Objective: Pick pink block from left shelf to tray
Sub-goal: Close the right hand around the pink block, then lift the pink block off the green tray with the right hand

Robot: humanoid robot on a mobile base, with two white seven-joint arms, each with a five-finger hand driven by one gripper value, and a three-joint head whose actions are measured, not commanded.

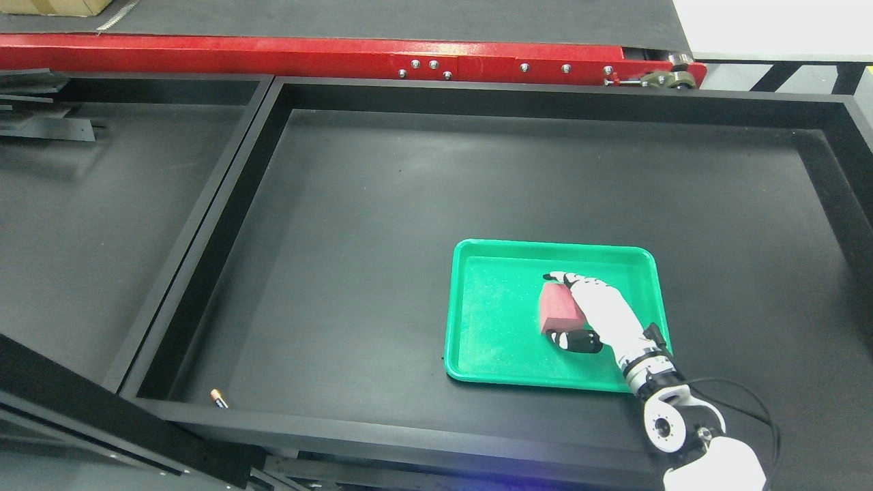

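A green tray (491, 341) is seen lying flat on the black floor of a large, shallow, black-walled bin (409, 184), toward the bin's lower right. Inside the tray, right of its middle, the pink block (558, 308) is found; it is held by the right hand (586, 310), whose arm enters from the picture's lower right corner. The white hand is laid over the block's right side, with black-tipped fingers (556, 277) curled past the block's far edge and the thumb (576, 341) pressed at its near edge — the block is thus pinched between fingers and thumb. Whether the block's underside rests on the tray floor or is held just above it cannot be told from this view.

The wrist (648, 372) is seen crossing the tray's lower right rim, and a thin black cable (764, 409) loops beside the forearm joint. The left arm is not shown.

A second black bin (102, 225) is set just to the left, sharing a dividing wall with the first. A small cylindrical battery (219, 398) — copper-topped, as far as can be made out — lies at the near left corner of the large bin, well apart from the tray. Behind both bins a red metal beam (307, 58) with bolts runs across, and a dark belt surface (409, 19) lies behind it.
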